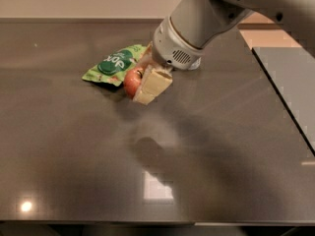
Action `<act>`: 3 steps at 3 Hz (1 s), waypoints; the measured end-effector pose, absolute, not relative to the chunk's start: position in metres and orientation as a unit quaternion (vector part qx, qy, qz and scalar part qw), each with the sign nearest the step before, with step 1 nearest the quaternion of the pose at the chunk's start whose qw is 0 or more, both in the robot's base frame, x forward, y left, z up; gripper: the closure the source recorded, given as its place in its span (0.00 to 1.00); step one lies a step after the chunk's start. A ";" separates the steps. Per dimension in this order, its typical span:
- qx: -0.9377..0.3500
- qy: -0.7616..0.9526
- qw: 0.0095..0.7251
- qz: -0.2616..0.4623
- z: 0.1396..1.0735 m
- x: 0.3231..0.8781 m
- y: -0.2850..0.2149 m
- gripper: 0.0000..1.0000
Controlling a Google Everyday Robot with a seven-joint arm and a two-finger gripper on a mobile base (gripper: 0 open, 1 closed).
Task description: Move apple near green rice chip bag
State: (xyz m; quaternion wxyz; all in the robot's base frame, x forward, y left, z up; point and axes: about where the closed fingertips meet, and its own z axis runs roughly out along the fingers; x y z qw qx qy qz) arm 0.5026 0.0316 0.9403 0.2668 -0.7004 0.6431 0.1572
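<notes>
I am holding the apple [131,81] in my claw [140,86], which is pinching the fruit from 2 sides. 1 cream-coloured finger [153,84] is lying across the apple's right side in plain sight, pointing down and to the left, while the other is sitting behind the fruit and is largely hidden. The apple is showing its red skin toward the camera and is hanging at the left of the claw, and a dark shadow is falling on the counter [74,146] just beneath it. The green rice chip bag [113,64] is lying flat on the counter directly to the upper left, with its dark green round logo and white lettering facing up. The apple is sitting right at the bag's near right edge and overlapping it in this view; whether the 2 are touching I cannot tell. My pale grey arm [197,23] is reaching in from the upper right, its round wrist housing hanging over the bag's right end and hiding that corner. The counter is dark and glossy, and it is reflecting a square patch of light [157,187] near the front and 1 small bright spot [25,206] at the lower left. A lighter grey panel [290,82] is lying along the counter's right side.
</notes>
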 end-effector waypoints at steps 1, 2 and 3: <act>-0.674 0.666 0.279 0.155 0.947 0.550 0.036 1.00; -0.651 0.688 0.281 0.156 0.940 0.587 0.036 1.00; -0.634 0.704 0.280 0.158 0.928 0.611 0.035 1.00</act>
